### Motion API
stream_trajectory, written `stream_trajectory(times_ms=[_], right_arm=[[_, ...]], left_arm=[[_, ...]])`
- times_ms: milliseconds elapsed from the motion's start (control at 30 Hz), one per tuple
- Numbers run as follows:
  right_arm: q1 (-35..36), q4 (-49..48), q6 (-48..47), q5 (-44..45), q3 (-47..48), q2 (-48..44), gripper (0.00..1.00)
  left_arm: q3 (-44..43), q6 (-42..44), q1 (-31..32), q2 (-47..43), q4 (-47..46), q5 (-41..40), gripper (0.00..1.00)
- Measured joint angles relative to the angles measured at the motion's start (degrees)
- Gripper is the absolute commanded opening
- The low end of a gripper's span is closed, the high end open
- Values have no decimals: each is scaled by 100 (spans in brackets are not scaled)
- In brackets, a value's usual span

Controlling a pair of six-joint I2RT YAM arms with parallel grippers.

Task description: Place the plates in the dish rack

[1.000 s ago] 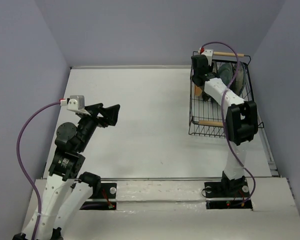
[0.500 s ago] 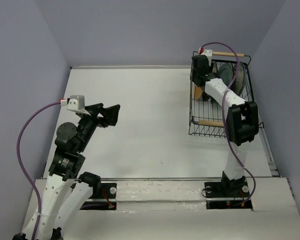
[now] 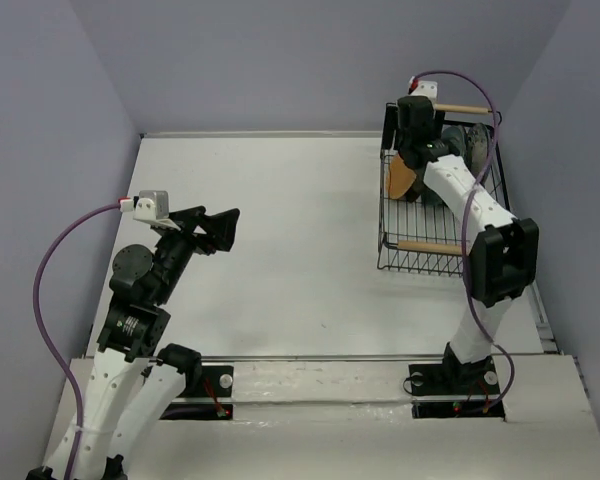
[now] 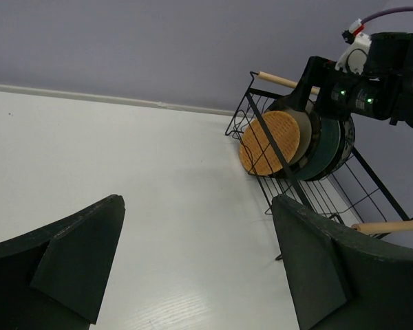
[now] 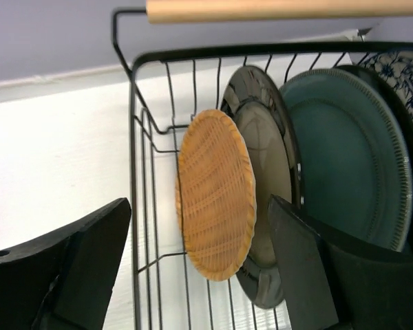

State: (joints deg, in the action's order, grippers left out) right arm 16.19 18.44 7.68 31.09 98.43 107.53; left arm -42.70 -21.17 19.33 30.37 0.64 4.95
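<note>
The black wire dish rack (image 3: 384, 238) stands at the back right. Plates stand on edge in it. In the right wrist view, left to right, I see the small orange-tan plate (image 5: 217, 196), a dark-rimmed beige plate (image 5: 268, 165), the teal plate (image 5: 344, 165) and the edge of the floral plate (image 5: 403, 75). The second dark-rimmed plate is hidden. My right gripper (image 5: 196, 206) is open and empty above the rack's far left corner (image 3: 416, 148), clear of the orange plate (image 3: 400, 178). My left gripper (image 3: 226, 226) is open and empty above the table at the left.
The rack's wooden rod handles sit at its far end (image 5: 275, 8) and near end (image 3: 420, 246). From the left wrist view the rack (image 4: 256, 103) and orange plate (image 4: 268, 141) show far ahead. Grey walls enclose the white table (image 3: 280, 230).
My right gripper has lifted up and back from inside the rack, leaving the orange-tan plate standing there in fuller view. The left arm has not moved.
</note>
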Motion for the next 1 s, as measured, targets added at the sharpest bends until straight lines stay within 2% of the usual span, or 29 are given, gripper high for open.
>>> stream_trajectory(times_ms=[100, 233, 400, 600, 733, 867, 1000], right_arm=[[0, 107, 26, -413, -31, -546, 100], [0, 105, 168, -1099, -328, -1707, 100], [0, -79, 468, -2341, -999, -3823, 100], [-2, -863, 1113, -4044, -3272, -6828, 100], [-2, -850, 1381, -4367, -4138, -8078, 100], [-4, -767, 1631, -4367, -4870, -8776, 100], [-4, -522, 1810, -4380, -5300, -8870, 100]], left_arm=[[-2, 2, -24, -2, 0, 4, 99], [0, 2, -33, -7, 0, 2, 99], [4, 2, -37, -24, -13, 48, 99], [111, 9, -48, -267, -131, 170, 99], [160, 9, -61, -463, -238, 245, 99], [173, 13, -70, -507, -326, 280, 99], [197, 57, -70, -505, -341, 306, 99]])
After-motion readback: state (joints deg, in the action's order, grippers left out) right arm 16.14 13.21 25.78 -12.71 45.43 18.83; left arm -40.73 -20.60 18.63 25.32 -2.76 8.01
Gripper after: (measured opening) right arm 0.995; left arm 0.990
